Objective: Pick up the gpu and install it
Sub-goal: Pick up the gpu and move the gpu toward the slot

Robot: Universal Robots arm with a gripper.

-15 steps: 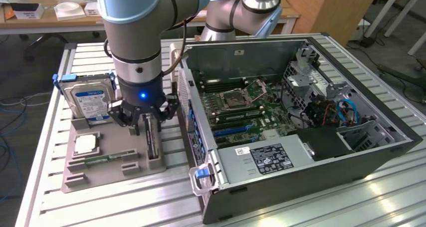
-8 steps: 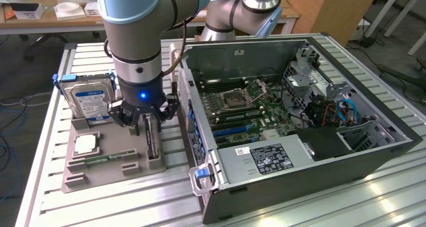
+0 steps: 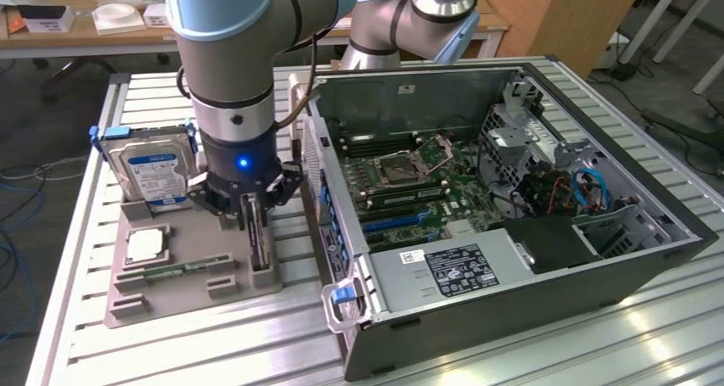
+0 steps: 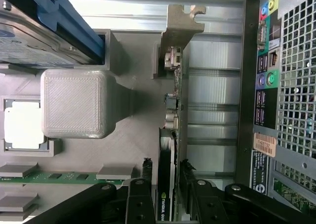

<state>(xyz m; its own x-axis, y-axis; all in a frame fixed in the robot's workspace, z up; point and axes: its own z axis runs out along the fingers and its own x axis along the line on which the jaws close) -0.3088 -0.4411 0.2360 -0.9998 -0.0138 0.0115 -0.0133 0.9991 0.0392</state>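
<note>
**Gripper set over the graphics card, card in its tray slot**

The graphics card stood on its long edge in a slot of the grey tray, along the side of the tray nearest the computer case. It had not been lifted and was outside the case, with a strip of the slatted metal table between the two.

The gripper hung straight down from the arm, directly over the card. In the wrist view it sat astride one end of the card's upper edge, with the card running away from it in a thin line. The pale metal bracket was at the far end, well apart from the gripper. Whether the gripper had clamped on the card or only sat around it could not be told.

The other parts lay in the same tray, on the side of the card away from the case. A hard drive with a blue label stood upright in a blue frame. A processor chip lay flat in a square recess. A green memory stick lay in a slot nearer the tray's front. The case stood with its side off and the green main board exposed.
</note>
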